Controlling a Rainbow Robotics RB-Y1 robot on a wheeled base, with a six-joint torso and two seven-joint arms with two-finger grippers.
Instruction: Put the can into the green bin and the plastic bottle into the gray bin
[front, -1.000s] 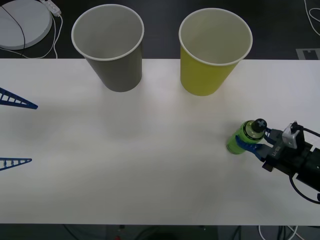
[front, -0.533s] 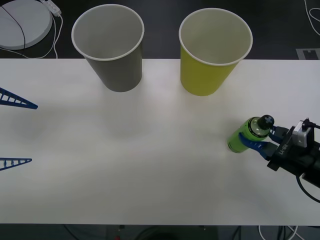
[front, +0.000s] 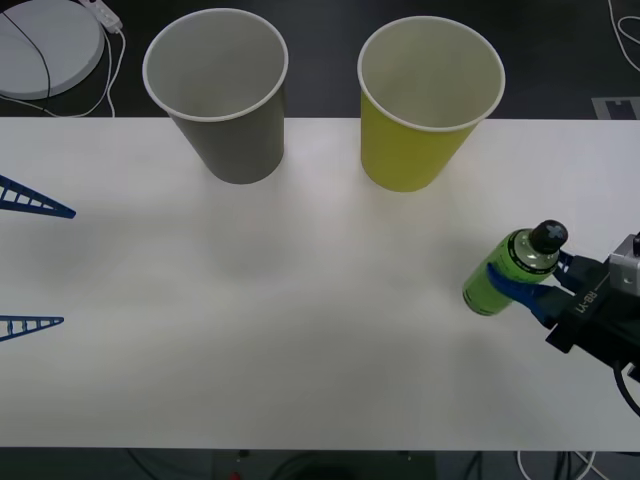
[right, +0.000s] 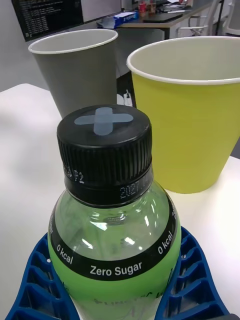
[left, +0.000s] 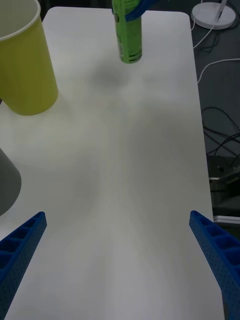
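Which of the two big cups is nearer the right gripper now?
The green bin, yellow-green, on the robot's right; the gray bin stands farther left. The right gripper holds the plastic bottle.

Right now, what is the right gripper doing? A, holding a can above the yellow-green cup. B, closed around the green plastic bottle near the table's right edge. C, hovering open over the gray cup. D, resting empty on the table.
B: the right gripper has its blue fingers clamped on both sides of the plastic bottle, well short of the green bin and the gray bin.
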